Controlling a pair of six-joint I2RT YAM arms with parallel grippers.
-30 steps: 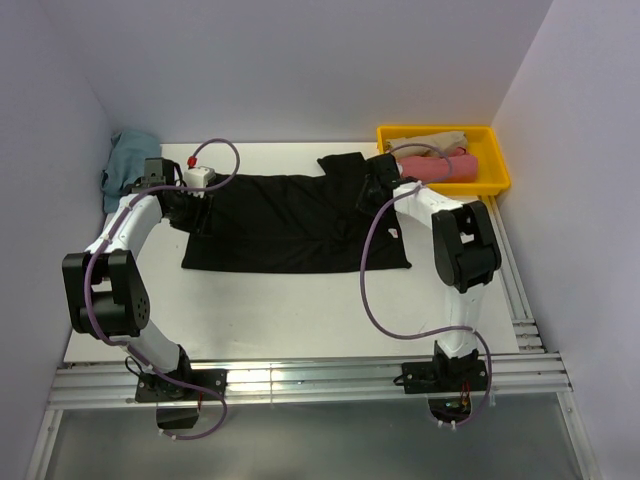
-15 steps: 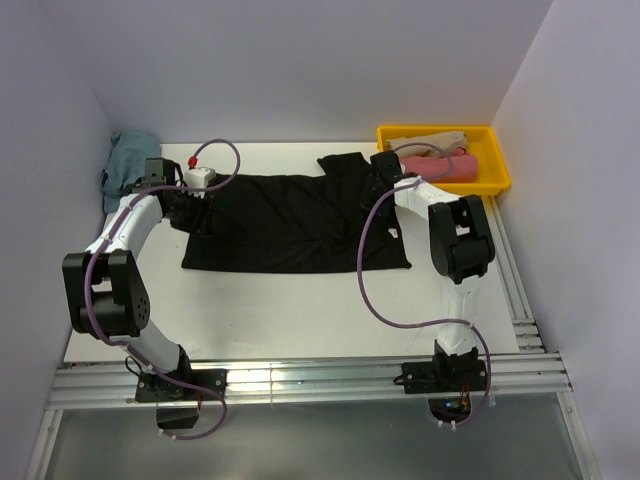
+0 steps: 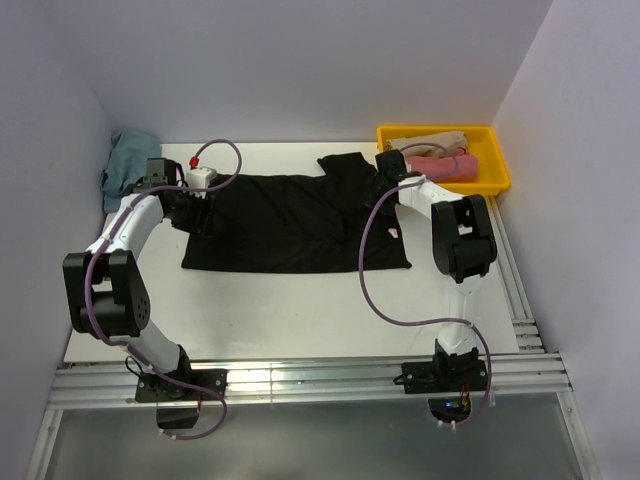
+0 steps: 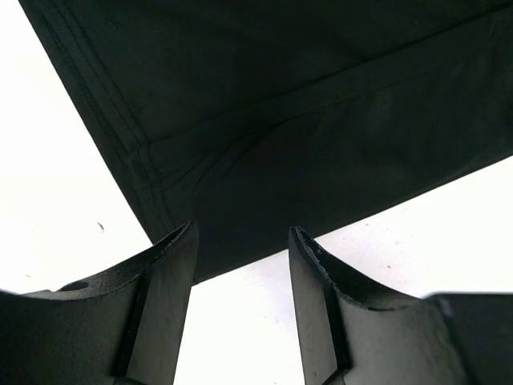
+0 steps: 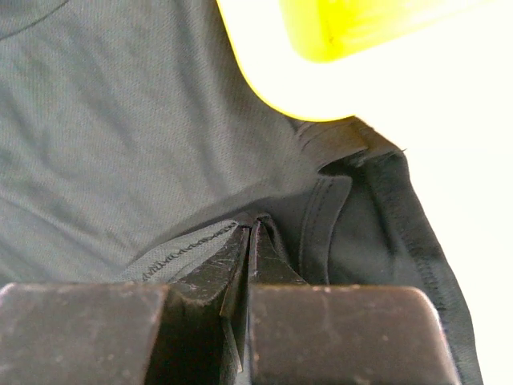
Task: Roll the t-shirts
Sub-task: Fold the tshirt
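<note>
A large black t-shirt (image 3: 290,220) lies spread flat across the middle of the table, with its small white label (image 3: 392,233) near the right end. My left gripper (image 3: 198,213) is open and empty at the shirt's left edge; in the left wrist view its jaws (image 4: 240,241) stand apart over the white table, just short of the hemmed corner (image 4: 304,104). My right gripper (image 3: 383,172) is shut on a fold of the black t-shirt (image 5: 120,120) at its back right part, next to the bin; the closed tips (image 5: 250,228) pinch the cloth.
A yellow bin (image 3: 445,130) at the back right holds a rolled pink shirt (image 3: 445,168) and a beige one (image 3: 430,142); its corner (image 5: 361,24) shows close above my right gripper. A teal shirt (image 3: 125,160) lies crumpled at the back left corner. Walls enclose three sides.
My right gripper has moved a little back and right toward the yellow bin with the black cloth in it. The left arm has not moved.
</note>
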